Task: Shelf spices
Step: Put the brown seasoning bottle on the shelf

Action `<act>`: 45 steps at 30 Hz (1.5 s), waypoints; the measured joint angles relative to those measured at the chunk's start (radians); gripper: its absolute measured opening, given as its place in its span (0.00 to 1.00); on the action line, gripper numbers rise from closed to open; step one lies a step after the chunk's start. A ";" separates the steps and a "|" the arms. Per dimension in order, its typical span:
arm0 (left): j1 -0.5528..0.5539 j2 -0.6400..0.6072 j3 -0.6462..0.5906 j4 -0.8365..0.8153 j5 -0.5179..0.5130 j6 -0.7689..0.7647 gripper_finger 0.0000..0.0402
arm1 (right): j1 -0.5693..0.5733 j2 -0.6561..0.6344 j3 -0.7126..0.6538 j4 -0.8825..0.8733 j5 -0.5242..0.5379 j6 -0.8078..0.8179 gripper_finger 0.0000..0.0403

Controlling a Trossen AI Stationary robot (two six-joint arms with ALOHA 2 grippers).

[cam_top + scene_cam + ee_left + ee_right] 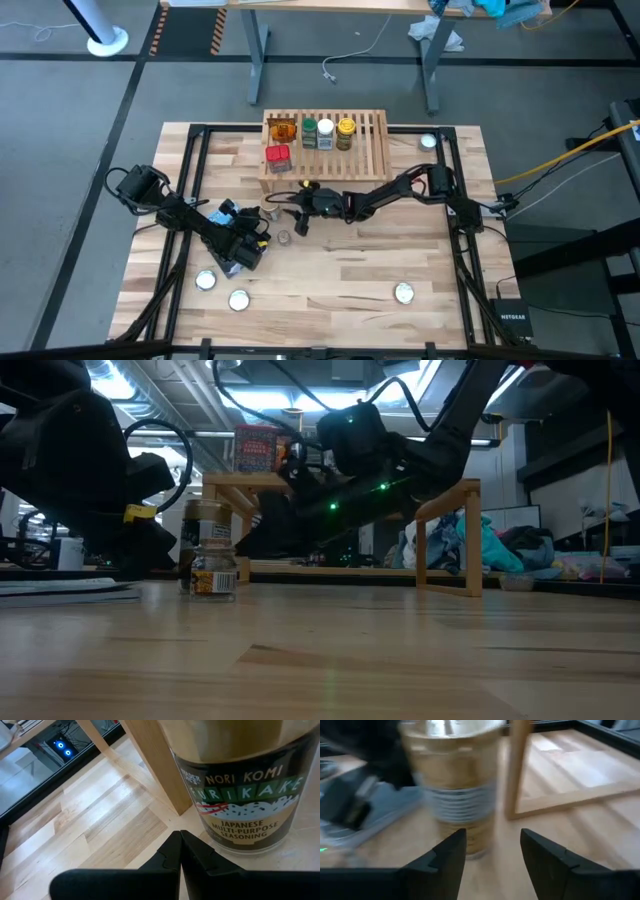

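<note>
the shelf, a small light-wood slatted rack, sits at the far middle of the table. along the back of its flat top stand an orange packet, a green-lidded jar, a white-lidded jar and a yellow-lidded jar; a red tin rests on the same top, nearer the front left. just in front of the shelf, a tan-lidded jar stands upright on the table, its label reading nori komi furikake, japanese multi-purpose seasoning, with dark flecked contents. a small clear jar stands nearby. the right gripper hovers low beside the tan-lidded jar, its fingers parted and holding nothing. the left gripper sits close to the same jar, its fingers pressed together and empty. flat silver discs lie along the near table edge.
</note>
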 joint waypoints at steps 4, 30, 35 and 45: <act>0.000 0.000 0.000 0.000 0.000 0.000 0.00 | 0.027 0.000 0.000 0.003 -0.016 -0.004 0.48; 0.062 0.000 -0.002 -0.171 -0.013 -0.054 0.00 | 0.052 0.000 0.075 -0.006 0.080 -0.144 0.48; 0.061 0.000 -0.002 -0.161 -0.033 -0.041 0.00 | 0.052 0.000 0.082 -0.006 0.059 -0.144 0.48; 0.061 0.000 -0.001 -0.091 -0.048 0.002 0.00 | 0.052 0.000 0.083 -0.040 0.003 -0.136 0.48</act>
